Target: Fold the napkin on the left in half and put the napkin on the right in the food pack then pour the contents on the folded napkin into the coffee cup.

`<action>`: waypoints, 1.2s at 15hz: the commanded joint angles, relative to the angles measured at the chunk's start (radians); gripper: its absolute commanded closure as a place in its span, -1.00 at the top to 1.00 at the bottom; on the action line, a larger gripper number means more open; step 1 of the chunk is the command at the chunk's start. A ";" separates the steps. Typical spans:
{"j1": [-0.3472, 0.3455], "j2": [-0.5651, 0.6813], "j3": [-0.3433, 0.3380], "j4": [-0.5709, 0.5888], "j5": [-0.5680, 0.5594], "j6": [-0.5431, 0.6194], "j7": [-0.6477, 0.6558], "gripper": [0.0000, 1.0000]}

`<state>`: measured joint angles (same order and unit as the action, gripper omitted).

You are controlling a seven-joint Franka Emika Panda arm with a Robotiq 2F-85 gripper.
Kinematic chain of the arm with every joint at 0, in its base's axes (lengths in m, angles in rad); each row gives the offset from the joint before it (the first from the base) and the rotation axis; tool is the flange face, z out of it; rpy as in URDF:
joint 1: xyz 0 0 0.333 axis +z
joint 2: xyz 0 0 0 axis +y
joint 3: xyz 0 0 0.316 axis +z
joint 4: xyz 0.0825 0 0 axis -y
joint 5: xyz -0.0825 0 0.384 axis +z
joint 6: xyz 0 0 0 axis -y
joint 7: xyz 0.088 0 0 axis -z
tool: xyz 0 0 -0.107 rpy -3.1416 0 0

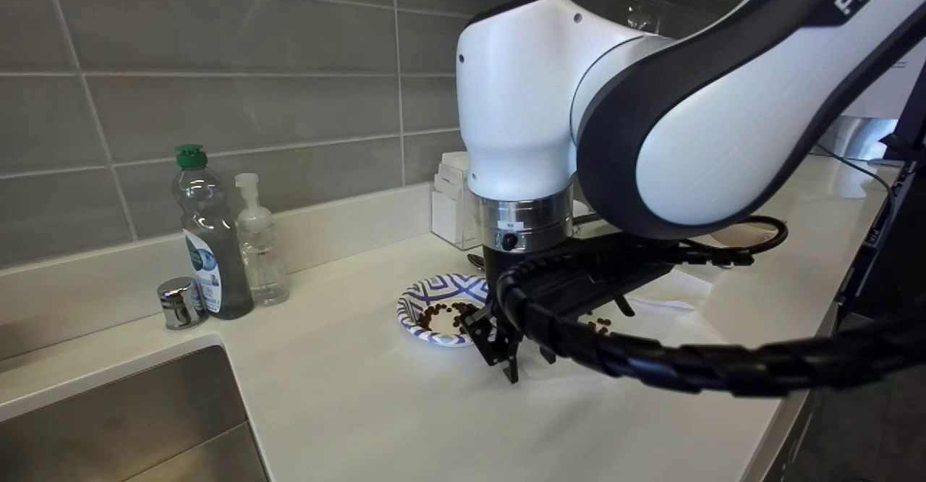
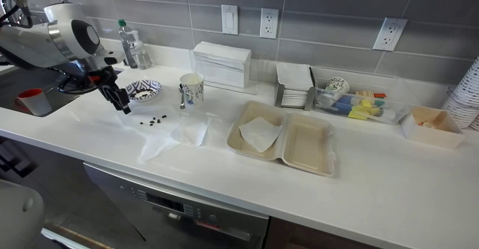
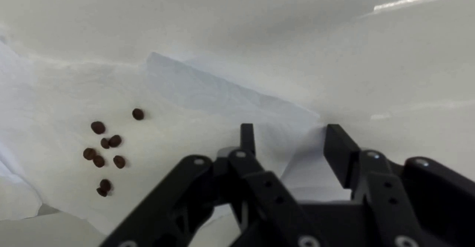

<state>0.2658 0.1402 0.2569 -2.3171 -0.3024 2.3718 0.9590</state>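
Observation:
A white napkin lies on the counter with several dark beans on it. In the wrist view the napkin has a raised or turned edge, and the beans lie left of the jaws. My gripper is open, its fingers apart at the napkin's corner; contact is unclear. It also shows in both exterior views. Another white napkin lies in the left half of the open tan food pack. The patterned paper coffee cup stands upright behind the bean napkin.
A blue-patterned plate with beans sits behind the gripper. A spoon is beside the cup. A napkin stack, napkin holder and clear bin line the wall. The sink holds a red-and-white mug.

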 commanded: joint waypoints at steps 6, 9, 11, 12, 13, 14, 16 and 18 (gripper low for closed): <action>0.043 0.035 -0.036 0.031 -0.034 -0.060 0.018 -0.75; 0.046 0.023 -0.037 0.030 -0.025 -0.104 0.016 -1.00; 0.044 0.007 -0.036 0.026 -0.017 -0.130 0.015 -1.00; 0.042 0.000 -0.036 0.025 -0.015 -0.136 0.013 -1.00; 0.040 -0.015 -0.033 0.019 -0.005 -0.125 0.005 -1.00; 0.040 -0.026 -0.030 0.014 -0.002 -0.110 -0.003 -1.00; 0.040 -0.049 -0.022 0.007 0.005 -0.082 -0.013 -1.00; 0.041 -0.071 -0.010 0.000 0.021 -0.057 -0.039 -1.00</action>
<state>0.2986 0.1098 0.2371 -2.2974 -0.3099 2.2814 0.9517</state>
